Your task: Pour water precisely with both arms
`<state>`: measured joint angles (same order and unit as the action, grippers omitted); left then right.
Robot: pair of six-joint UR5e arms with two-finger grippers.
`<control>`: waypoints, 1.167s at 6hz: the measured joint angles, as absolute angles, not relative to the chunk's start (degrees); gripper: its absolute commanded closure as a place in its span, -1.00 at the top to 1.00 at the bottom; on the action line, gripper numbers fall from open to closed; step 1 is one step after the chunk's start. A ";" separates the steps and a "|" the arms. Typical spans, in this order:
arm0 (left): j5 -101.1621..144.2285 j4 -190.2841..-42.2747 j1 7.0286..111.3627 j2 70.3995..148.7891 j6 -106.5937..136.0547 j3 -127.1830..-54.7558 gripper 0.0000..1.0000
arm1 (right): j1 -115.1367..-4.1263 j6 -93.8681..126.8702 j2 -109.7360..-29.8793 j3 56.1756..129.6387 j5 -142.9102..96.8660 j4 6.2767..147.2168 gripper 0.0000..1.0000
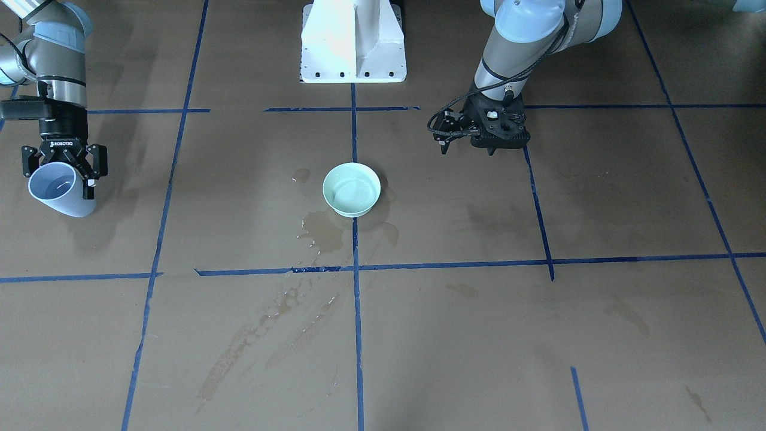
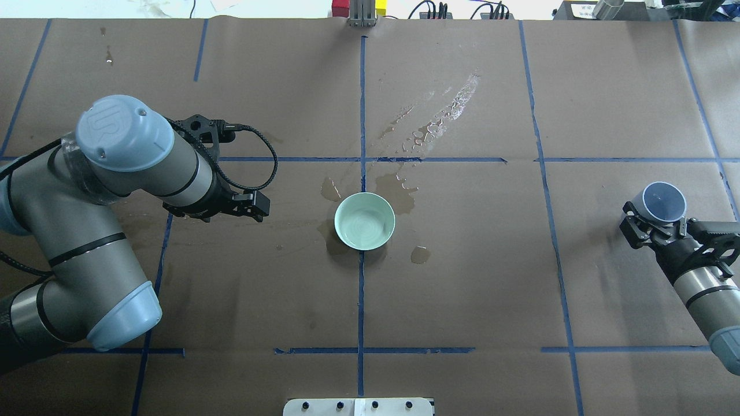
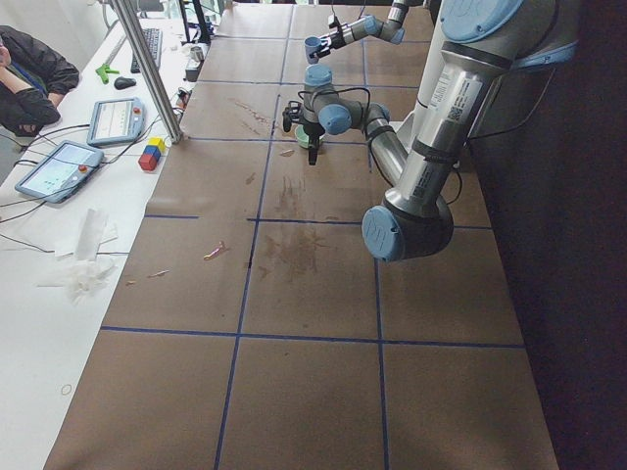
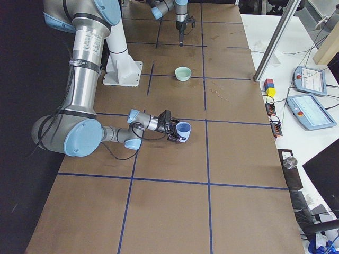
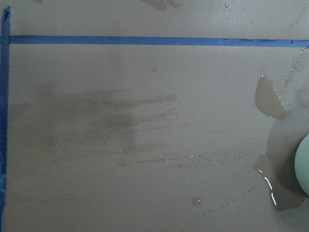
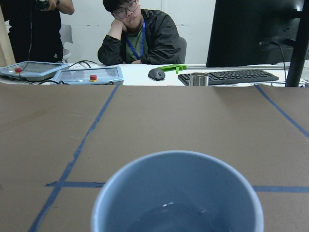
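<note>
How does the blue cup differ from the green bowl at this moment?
The cup is blue-grey, tall and narrow; the bowl is pale green, wide and shallow. The cup is clamped in the right gripper, out at the robot's right side; the bowl stands free on the table at its centre. Puddles lie around the bowl; the table near the cup looks dry. Both seem to hold a little water.

You can see from the front that the left gripper [image 1: 479, 142] holds its jaws wide open, though its own camera shows no fingers. That camera's right edge cuts the green bowl [image 5: 303, 165] to a sliver. The right wrist view's bottom edge crops the blue cup [image 6: 179, 170], and the water [image 6: 174, 217] inside barely glints.
</note>
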<state>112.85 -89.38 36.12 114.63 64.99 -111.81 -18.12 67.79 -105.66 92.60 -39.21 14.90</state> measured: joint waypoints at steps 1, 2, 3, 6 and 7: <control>112.85 -89.38 36.12 114.67 64.99 -111.89 1.00 | -18.09 64.73 -105.18 94.59 -39.14 15.08 -0.94; 112.85 -89.38 36.12 114.72 65.02 -111.94 1.00 | -18.01 59.69 -104.10 96.40 -39.20 15.45 -0.93; 112.85 -89.38 36.10 114.76 65.03 -111.96 1.00 | -17.97 53.82 -102.40 97.71 -39.29 16.11 -0.94; 112.85 -89.38 36.04 114.79 65.04 -111.97 1.00 | -17.93 49.23 -91.95 101.29 -40.38 29.94 -1.00; 112.85 -89.38 36.04 114.79 65.04 -111.95 1.00 | -17.82 48.04 -89.37 104.74 -40.31 38.60 -1.00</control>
<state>112.85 -89.38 36.04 114.79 65.04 -111.95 -17.82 48.04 -89.37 104.74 -40.31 38.60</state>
